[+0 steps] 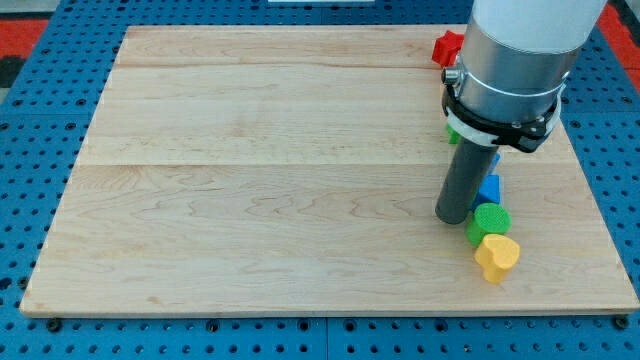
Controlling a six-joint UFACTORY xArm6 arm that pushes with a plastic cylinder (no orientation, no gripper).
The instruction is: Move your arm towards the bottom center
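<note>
Rod and arm stand over the right part of the wooden board (250,180), and the rod's lower end, my tip (452,219), rests on the board in the lower right area, well to the right of the bottom center. This arm carries no fingers, only the straight dark rod, so nothing is spread or pinched. Just beside the tip, on the view's right, lies a green block (489,222) with a round, ribbed form; whether they touch cannot be told. A yellow block (497,257), which looks like a heart, touches the green one from below. Above the green one, a blue block (489,188) is partly hidden behind the rod, and its shape is not clear. Higher up, a small piece of another green block (453,133) shows under the arm's ring. Near the top right edge of the board, a red block (446,47) is half covered by the grey arm body. Around the board is a blue perforated table (30,150).
</note>
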